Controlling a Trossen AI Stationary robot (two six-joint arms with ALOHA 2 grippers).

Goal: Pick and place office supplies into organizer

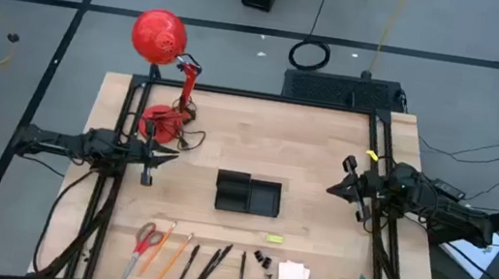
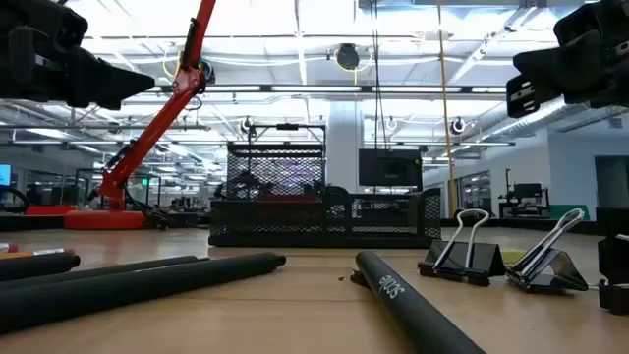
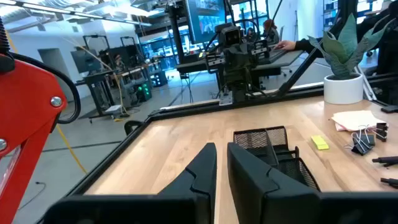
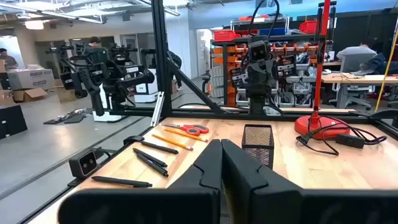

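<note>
Behind table, left wrist view | person's arm (image 3: 292, 43) | high view: unseen

Two dark arms here, both black from end to end, built of blocky angular links. The left arm (image 1: 82, 147) runs slim and long into a narrow pointed tip. The right arm (image 1: 436, 207) looks bulkier, with a small yellow tag near its wrist. Up close, the left gripper (image 3: 221, 171) shows matte black wedge-shaped fingers, smooth and bare. The right gripper (image 4: 221, 163) has the same tapered black fingers, plain-faced, no markings visible.
</note>
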